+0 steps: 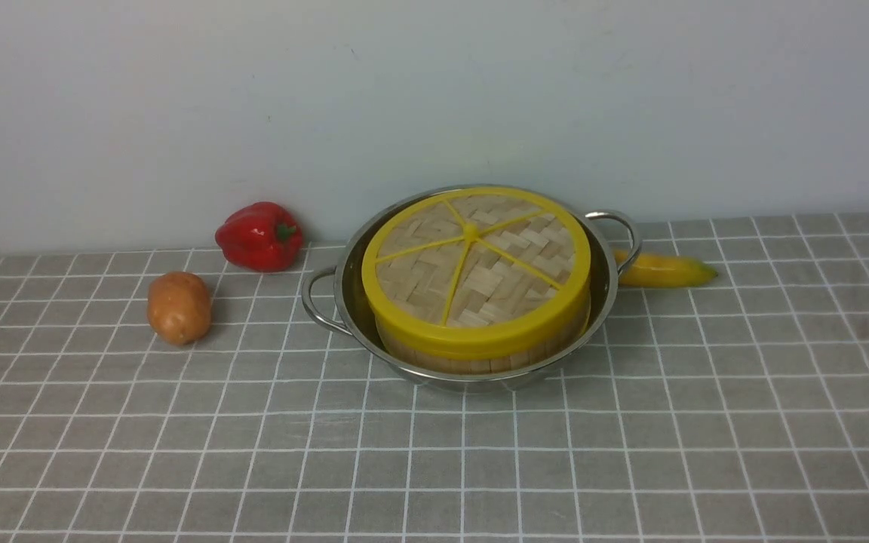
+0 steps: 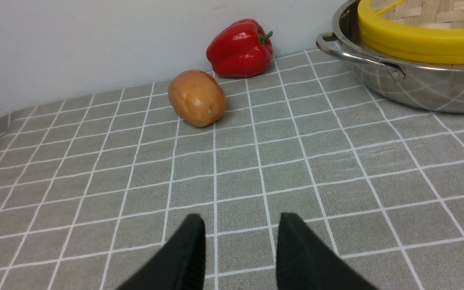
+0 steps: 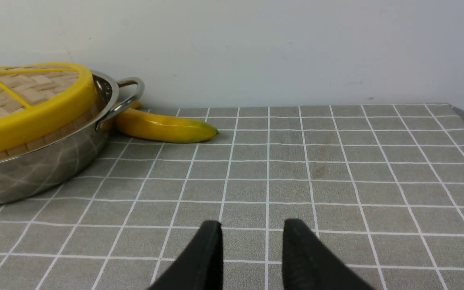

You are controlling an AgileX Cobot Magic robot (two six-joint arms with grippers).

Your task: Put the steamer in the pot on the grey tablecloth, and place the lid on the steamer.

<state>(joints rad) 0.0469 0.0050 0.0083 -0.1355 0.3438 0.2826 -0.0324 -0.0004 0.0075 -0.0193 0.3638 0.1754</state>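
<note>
Steamer (image 1: 472,354) lidded in pot (image 1: 351,294); our grippers (image 2: 240,237) (image 3: 252,237) both parted, empty; lid (image 1: 480,264) tilts toward 5 o'clock, could slip.

I count one pot (image 1: 472,302) on one grey tablecloth (image 1: 631,437), with one steamer (image 1: 480,354) in it and one lid (image 1: 476,268) on top. To the left I see one red bell pepper (image 1: 259,236) and one potato (image 1: 179,307); to the right, one banana (image 1: 664,271). Two hands: left hand (image 2: 240,233), right hand (image 3: 252,237).
</note>
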